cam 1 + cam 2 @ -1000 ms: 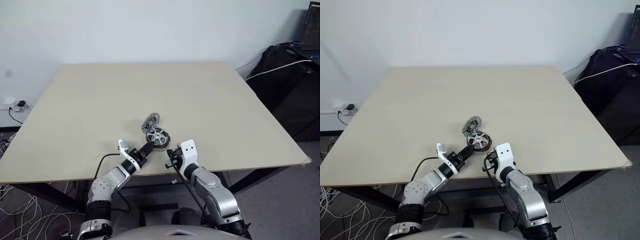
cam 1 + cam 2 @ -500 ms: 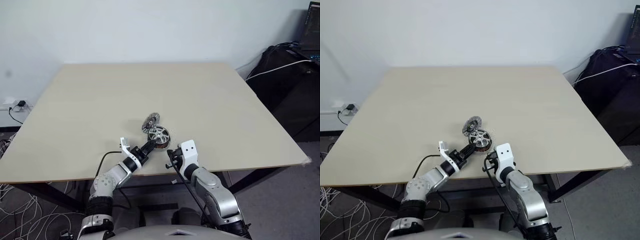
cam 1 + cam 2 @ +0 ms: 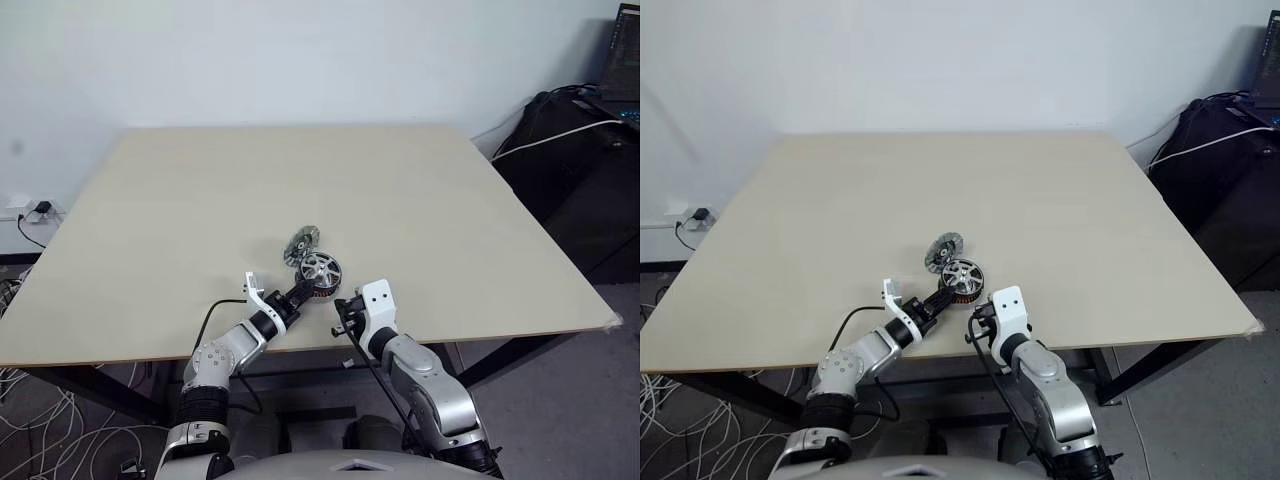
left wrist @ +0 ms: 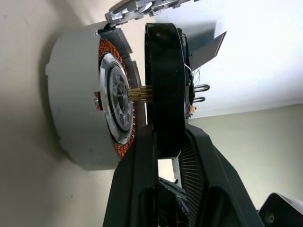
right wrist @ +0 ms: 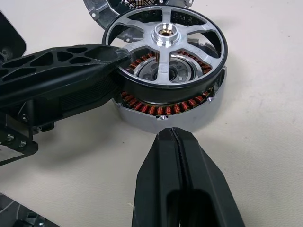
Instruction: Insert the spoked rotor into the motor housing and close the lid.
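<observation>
I am pinching the stiff, heavy-looking rotor (image 5: 166,52) by its slick rim in my left claw (image 3: 300,291), just above the housing (image 5: 170,111), right claw (image 5: 176,156) closed empty beside it.

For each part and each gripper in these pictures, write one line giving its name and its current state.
spoked rotor: held by its dark rim, level just above the housing, shaft still short of the centre hole, not seated.
motor housing: flat on the table, copper windings exposed.
lid: off, propped at a tilt behind the housing.
left gripper: shut on the rotor's rim.
right gripper: shut, empty, close beside the housing.
</observation>
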You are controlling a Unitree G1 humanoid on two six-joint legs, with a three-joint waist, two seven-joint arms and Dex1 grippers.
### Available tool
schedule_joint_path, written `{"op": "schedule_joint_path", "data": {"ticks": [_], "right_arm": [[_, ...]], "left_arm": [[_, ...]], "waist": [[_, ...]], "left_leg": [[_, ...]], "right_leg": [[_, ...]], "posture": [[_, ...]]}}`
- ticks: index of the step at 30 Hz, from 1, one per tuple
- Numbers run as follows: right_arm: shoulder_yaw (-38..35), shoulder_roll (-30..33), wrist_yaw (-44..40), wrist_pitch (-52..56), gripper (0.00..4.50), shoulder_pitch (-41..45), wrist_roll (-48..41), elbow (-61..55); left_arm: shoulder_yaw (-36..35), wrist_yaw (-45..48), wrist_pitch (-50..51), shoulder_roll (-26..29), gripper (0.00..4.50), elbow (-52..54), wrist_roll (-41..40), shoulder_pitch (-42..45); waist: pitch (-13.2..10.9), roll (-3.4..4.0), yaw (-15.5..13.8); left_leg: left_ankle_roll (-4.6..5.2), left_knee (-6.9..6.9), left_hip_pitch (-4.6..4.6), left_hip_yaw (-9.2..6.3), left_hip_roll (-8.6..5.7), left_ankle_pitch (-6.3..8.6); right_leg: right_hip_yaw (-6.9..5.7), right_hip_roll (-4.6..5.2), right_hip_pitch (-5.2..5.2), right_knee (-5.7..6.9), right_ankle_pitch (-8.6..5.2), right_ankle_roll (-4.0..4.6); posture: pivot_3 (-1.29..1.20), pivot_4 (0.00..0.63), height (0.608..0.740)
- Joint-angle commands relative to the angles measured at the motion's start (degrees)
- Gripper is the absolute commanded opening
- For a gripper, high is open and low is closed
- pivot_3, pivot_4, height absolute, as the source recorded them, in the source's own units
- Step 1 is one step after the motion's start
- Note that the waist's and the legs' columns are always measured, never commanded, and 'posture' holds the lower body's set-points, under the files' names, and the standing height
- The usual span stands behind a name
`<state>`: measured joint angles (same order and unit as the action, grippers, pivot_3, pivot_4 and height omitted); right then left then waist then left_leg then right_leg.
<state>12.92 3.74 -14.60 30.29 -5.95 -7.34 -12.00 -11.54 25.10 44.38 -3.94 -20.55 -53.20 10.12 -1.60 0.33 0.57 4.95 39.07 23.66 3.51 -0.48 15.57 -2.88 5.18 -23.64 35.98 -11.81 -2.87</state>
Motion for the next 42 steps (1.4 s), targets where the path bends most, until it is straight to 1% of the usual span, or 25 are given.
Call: {"op": "schedule_joint_path", "data": {"ticks": [1,2,8,15,21,27,29,31,34,37,40,42], "right_arm": [[-0.6,-0.4,0.1,-0.9,0.00,0.8,-0.7,-2.1],[-0.6,-0.4,0.1,-0.9,0.00,0.8,-0.7,-2.0],[-0.7,-0.4,0.2,-0.9,0.00,0.9,-0.7,-2.1],[-0.8,-0.5,0.2,-0.8,0.00,0.8,-0.8,-2.0],[-0.8,-0.6,-0.2,-0.8,0.00,1.3,-0.8,-1.5],[-0.7,-0.5,-0.3,-0.6,0.00,1.2,-0.7,-1.8],[-0.9,-0.6,-0.1,-1.1,0.00,1.0,-0.7,-2.1],[-1.4,-0.9,0.2,-2.0,0.00,1.1,-0.8,-2.2],[-1.8,-1.2,0.4,-3.5,0.00,2.5,-0.4,-1.5],[-1.6,-1.0,0.2,-4.6,0.00,5.2,0.6,0.7],[-1.3,-1.0,0.0,-5.2,0.00,7.5,1.1,2.9],[-1.0,-1.2,0.1,-5.8,0.00,9.5,1.6,5.3]], "left_arm": [[1.0,0.8,-0.2,-4.4,1.12,0.2,0.2,1.1],[1.0,0.8,-0.2,-4.4,1.35,0.2,0.3,1.1],[0.3,1.8,-0.6,-4.3,3.21,3.0,-0.7,0.3],[-0.6,1.2,1.3,-3.9,3.21,11.1,-4.9,-3.4],[-1.4,0.0,1.7,-2.8,3.21,13.4,-6.2,-5.4],[-0.5,-0.4,3.2,-0.6,3.21,17.3,-6.4,-8.7],[2.5,2.4,2.4,2.0,3.21,20.5,-3.4,-10.6],[6.3,5.4,-2.0,4.3,3.21,23.9,1.9,-12.9],[7.2,4.9,-9.3,4.1,3.21,25.3,7.3,-14.8],[9.2,4.5,-21.6,4.1,3.21,24.5,17.1,-15.9],[10.3,4.8,-27.4,3.6,3.21,23.3,21.2,-16.6],[11.6,5.4,-32.3,4.1,2.84,22.1,25.0,-16.9]], "waist": [[0.0,0.00,0.0],[0.0,0.00,0.0],[0.1,-0.04,0.0],[0.1,-0.05,0.1],[0.1,-0.05,-0.1],[0.1,-0.05,0.0],[0.1,-0.05,0.0],[0.1,-0.03,0.1],[0.1,0.01,0.1],[0.1,0.04,0.1],[0.2,0.09,-0.1],[0.2,0.15,-0.1]], "left_leg": [[0.00,0.00,0.00,0.00,0.00,0.00],[0.00,0.01,0.00,0.00,0.00,0.00],[0.01,0.06,-0.06,0.00,0.00,0.00],[0.01,0.05,-0.03,-0.01,0.05,0.00],[0.01,0.06,0.01,-0.01,0.01,0.00],[0.01,0.05,0.00,-0.01,0.02,0.00],[0.01,0.05,0.01,-0.01,0.02,0.00],[0.01,0.04,0.00,0.00,0.02,0.00],[0.00,0.02,-0.02,0.03,0.02,0.00],[0.00,0.01,-0.02,0.03,0.02,0.01],[-0.01,0.00,-0.01,0.02,0.04,0.00],[-0.01,-0.03,0.00,0.03,0.03,0.01]], "right_leg": [[0.00,0.00,0.00,0.00,0.00,0.00],[0.00,0.00,0.00,0.00,0.00,0.00],[0.00,0.01,0.09,0.00,0.05,-0.06],[0.13,0.18,-0.03,0.00,0.12,-0.03],[0.12,0.23,-0.02,-0.02,0.11,-0.01],[0.11,0.21,-0.04,-0.02,0.11,-0.02],[0.11,0.20,-0.05,-0.02,0.11,-0.02],[0.12,0.19,-0.05,-0.02,0.11,-0.01],[0.15,0.20,-0.05,-0.02,0.11,-0.01],[0.16,0.27,-0.06,-0.02,0.12,-0.02],[0.17,0.26,-0.09,-0.02,0.18,0.05],[0.16,0.27,-0.12,-0.03,0.17,0.06]], "posture": [[0.00,0.000,0.740],[0.00,0.000,0.740],[0.00,0.000,0.740],[0.00,0.000,0.740],[0.00,0.000,0.740],[0.00,0.000,0.740],[0.00,0.000,0.740],[0.00,0.000,0.740],[0.00,0.000,0.740],[0.00,0.000,0.740],[0.00,0.000,0.740],[0.00,0.000,0.740]]}}
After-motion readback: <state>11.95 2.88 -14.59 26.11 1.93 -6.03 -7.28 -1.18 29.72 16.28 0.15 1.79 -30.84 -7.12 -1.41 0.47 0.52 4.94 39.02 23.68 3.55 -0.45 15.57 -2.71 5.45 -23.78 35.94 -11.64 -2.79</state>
